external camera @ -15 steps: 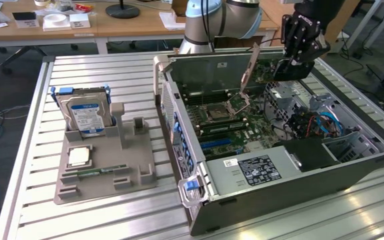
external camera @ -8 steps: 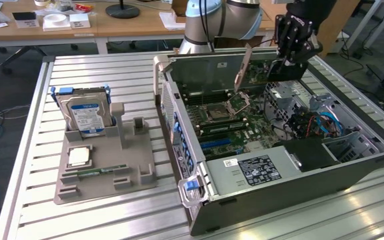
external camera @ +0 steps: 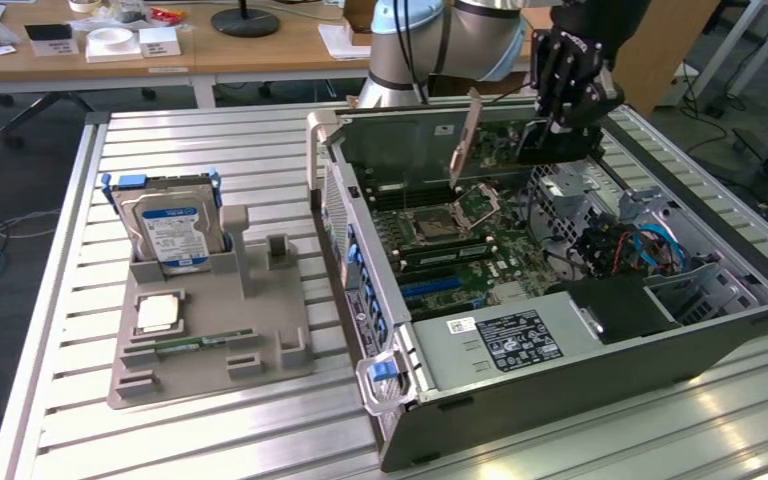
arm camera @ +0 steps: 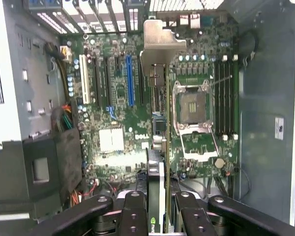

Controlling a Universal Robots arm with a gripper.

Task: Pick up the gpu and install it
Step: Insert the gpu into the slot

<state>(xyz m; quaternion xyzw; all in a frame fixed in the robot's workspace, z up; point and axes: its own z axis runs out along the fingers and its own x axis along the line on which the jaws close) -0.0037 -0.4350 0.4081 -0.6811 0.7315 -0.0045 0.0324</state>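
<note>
Jaws clenched on gpu [arm camera: 158, 164], card edge-on over motherboard [arm camera: 113, 98] inside open computer case [external camera: 558, 400], silvery bracket [arm camera: 160, 42] toward rear slots. Case on counter [external camera: 157, 440]; hard drive [external camera: 171, 230] well apart.

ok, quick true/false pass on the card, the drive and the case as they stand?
1. The gripper grips the graphics card over the motherboard. True.
2. The graphics card is seated in the blue slot. False: it is held clear of the board, not in the blue slot.
3. The hard drive stands upright in the grey holder. True.
4. The case has its side panel on. False: the case is open, its inside showing.
5. The grey holder sits on the exterior view's right of the case. False: on its left.
</note>
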